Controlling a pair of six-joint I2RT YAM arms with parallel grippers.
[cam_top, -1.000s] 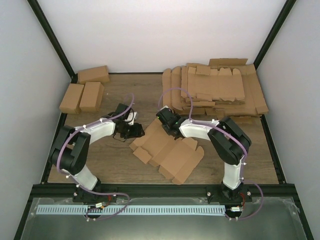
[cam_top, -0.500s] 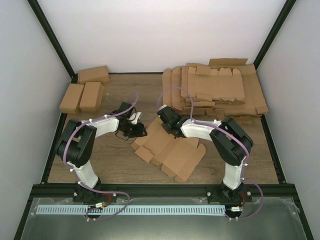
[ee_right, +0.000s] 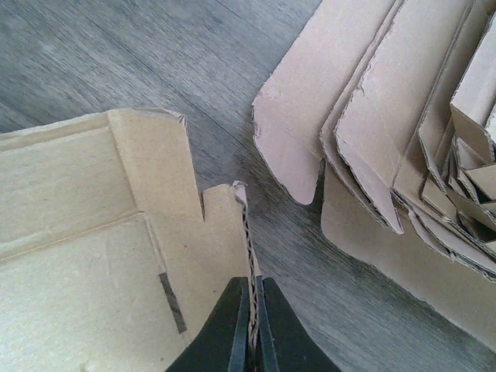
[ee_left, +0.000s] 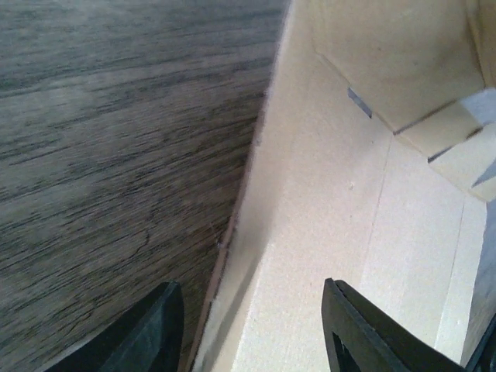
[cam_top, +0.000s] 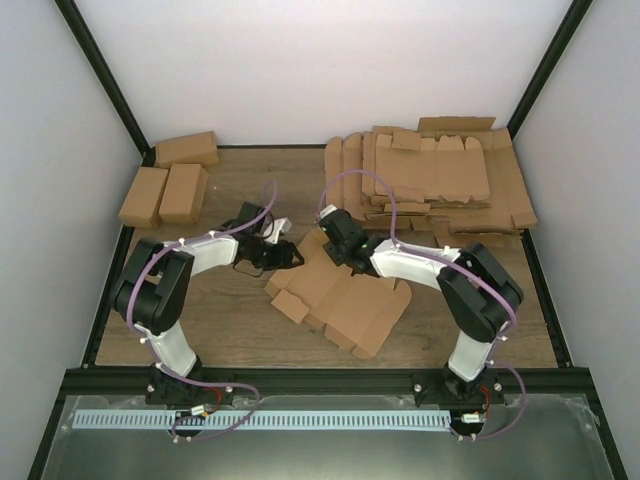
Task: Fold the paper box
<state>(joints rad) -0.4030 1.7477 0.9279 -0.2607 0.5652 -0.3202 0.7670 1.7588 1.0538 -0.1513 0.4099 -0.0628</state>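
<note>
Showing no readable text, labels, brands, numbers or signs anywhere.
</note>
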